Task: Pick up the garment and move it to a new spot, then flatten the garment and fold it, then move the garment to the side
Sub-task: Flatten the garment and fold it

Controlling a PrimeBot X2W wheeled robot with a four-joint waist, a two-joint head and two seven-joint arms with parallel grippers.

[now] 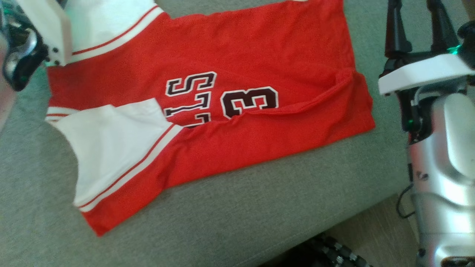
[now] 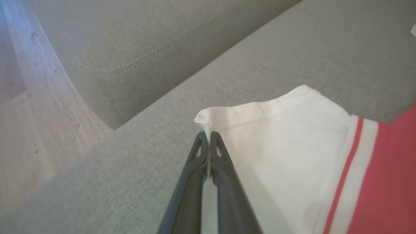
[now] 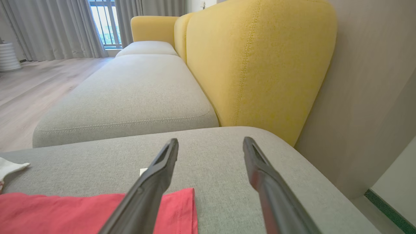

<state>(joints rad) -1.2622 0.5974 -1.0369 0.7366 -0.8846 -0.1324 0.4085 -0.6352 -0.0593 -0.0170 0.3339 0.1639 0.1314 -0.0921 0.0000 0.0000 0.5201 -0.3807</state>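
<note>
A red garment (image 1: 259, 55) with white sleeves and dark lettering lies spread on the grey sofa cushion (image 1: 259, 207), one long crease running across its lower half. My left gripper (image 2: 208, 134) is shut on the corner of a white sleeve (image 2: 292, 146), the cloth pinched between its fingertips. In the head view that arm's wrist (image 1: 37, 37) sits at the top left over the upper sleeve. My right gripper (image 3: 210, 143) stands open above the cushion just past the red hem corner (image 3: 175, 208), with nothing between its fingers. It also appears at the head view's top right (image 1: 419, 26).
The cushion's front edge drops to a wood floor (image 1: 371, 230), where a dark ribbed part (image 1: 334, 252) sits. A yellow backrest (image 3: 260, 65) and a beige wall (image 3: 373, 81) stand behind the cushion. Another grey seat (image 3: 130, 91) extends beyond. A seam gap (image 2: 107, 74) separates the cushions.
</note>
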